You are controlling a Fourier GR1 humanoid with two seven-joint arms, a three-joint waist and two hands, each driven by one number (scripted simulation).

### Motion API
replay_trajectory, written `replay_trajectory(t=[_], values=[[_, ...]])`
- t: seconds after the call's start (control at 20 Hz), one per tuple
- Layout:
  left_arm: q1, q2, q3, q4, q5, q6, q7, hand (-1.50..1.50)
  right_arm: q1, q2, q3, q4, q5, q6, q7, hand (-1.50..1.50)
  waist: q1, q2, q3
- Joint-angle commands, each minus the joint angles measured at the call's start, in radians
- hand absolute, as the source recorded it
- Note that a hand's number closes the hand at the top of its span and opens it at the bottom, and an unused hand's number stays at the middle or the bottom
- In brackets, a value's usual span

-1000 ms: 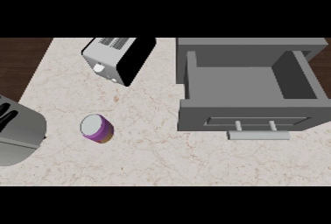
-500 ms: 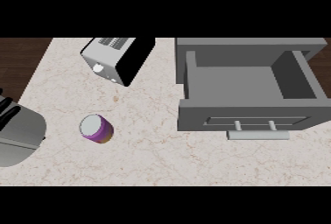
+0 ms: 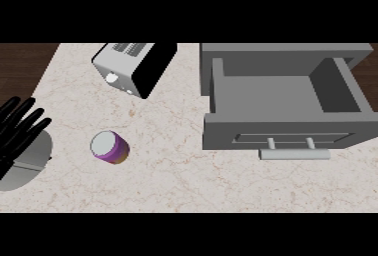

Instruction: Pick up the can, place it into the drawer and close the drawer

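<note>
Your left hand (image 3: pixel 18 131) now risen at the left edge since earlier, fingers straight, holding nothing, purple can (image 3: pixel 110 147) just right of it on the counter (image 3: pixel 177 175), open drawer (image 3: pixel 284 107) well right, toaster (image 3: pixel 131 66) farthest.

A toaster (image 3: pixel 133 67) in silver and black is sitting at the far side of the pale speckled worktop (image 3: pixel 184 185), left of centre and turned at an angle. Dark wood (image 3: pixel 26 65), possibly flooring, is showing beyond the worktop's far left edge.
</note>
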Motion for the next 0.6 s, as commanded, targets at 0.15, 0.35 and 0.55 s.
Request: replay_trajectory(t=[0.15,0.35,0.55], values=[[-0.037,-0.084,-0.073,0.151,-0.144,-0.044,-0.1,-1.5,0.008,0.006,-0.073,0.039,-0.023,0.075,-0.029,-1.5,0.0,0.001,0.0],[-0.065,-0.101,-0.083,0.191,-0.219,-0.019,-0.134,-1.5,0.029,0.01,-0.114,-0.027,-0.078,0.092,0.045,-1.5,0.0,0.0,0.0],[-0.063,-0.138,-0.109,0.309,-0.322,-0.043,-0.249,-1.5,0.016,0.03,-0.127,0.056,-0.066,0.132,-0.023,-1.5,-0.001,0.001,0.0]])
